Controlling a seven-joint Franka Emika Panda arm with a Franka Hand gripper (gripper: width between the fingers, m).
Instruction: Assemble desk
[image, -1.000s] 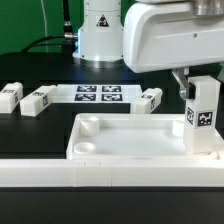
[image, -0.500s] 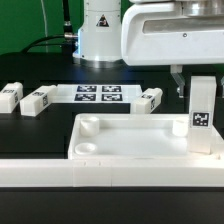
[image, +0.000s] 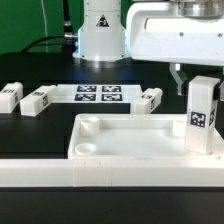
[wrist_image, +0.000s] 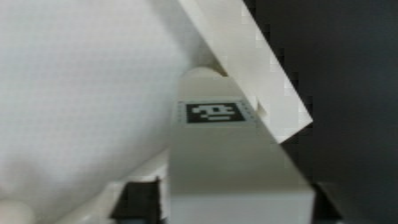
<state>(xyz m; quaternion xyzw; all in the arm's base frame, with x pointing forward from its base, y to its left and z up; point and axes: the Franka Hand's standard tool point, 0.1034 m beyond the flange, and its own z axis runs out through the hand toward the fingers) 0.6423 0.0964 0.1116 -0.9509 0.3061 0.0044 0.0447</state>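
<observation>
End effector (wrist_image: 233, 198) around leg (image: 203, 118) in panel (image: 135, 137)

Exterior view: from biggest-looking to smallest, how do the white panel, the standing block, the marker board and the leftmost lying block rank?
1. desk panel
2. upright leg and marker board: unsure, the leg stands nearer the camera
3. leftmost lying leg

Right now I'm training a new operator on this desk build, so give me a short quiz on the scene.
1. How many legs lie loose on the table, outside the panel?
2. True or false: the claw is empty.
3. The tagged leg under the claw is: A flat inside the panel; B standing at the panel's corner on the exterior view's right; C on the table.
Key: 1 three; 2 false, it grips the tagged leg; 3 B.
</observation>
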